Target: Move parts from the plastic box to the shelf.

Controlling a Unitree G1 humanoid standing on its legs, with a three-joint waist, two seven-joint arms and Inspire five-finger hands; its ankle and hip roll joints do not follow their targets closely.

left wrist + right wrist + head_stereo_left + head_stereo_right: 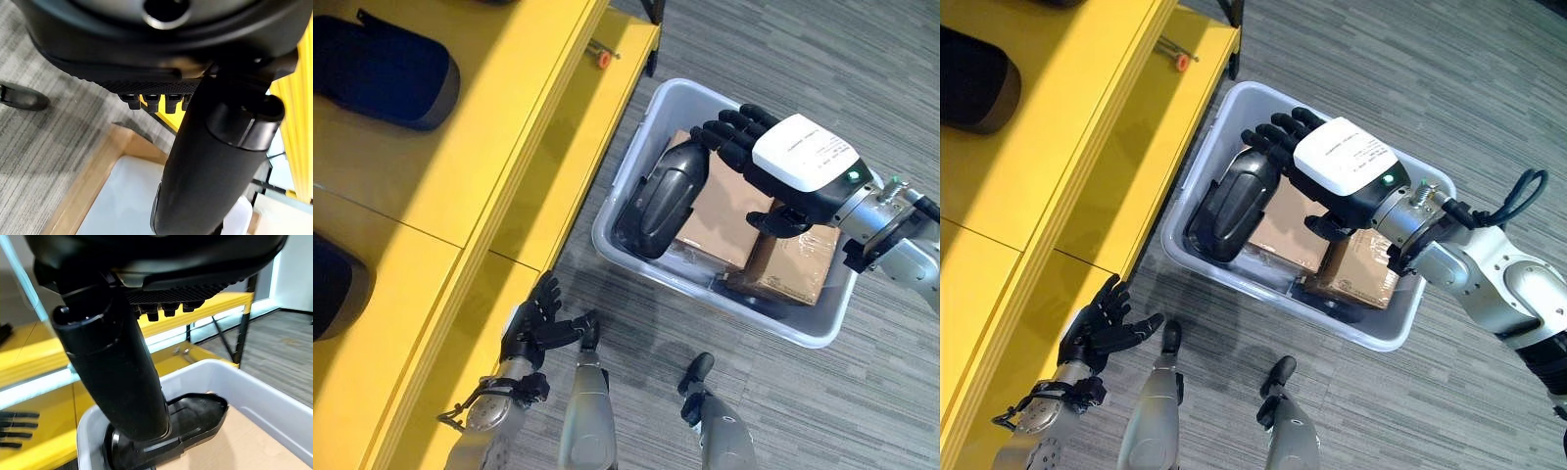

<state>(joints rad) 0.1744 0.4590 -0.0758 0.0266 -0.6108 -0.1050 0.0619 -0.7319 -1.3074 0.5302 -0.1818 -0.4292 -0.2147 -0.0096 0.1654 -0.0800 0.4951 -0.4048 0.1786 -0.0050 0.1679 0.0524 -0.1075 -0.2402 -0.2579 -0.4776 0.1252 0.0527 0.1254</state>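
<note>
A grey plastic box point(619, 247) stands on the floor beside the yellow shelf point(509, 147). A long black moulded part point(661, 201) lies in the box's end nearest the shelf. My right hand point(803, 162) hovers over the box, its fingers point(734, 132) stretched out at the part's far end and its thumb over the cardboard; it is open. The right wrist view shows the same part point(190, 418) past the thumb. My left hand point(533, 328) is open with spread fingers, low beside the shelf's lower edge.
Two brown cardboard boxes point(724, 211) point(798, 264) fill the rest of the plastic box. Two more black parts point(382, 69) point(333, 284) lie on the shelf. A small orange-tipped metal item point(600, 56) sits on the shelf's far end. Grey carpet surrounds the box.
</note>
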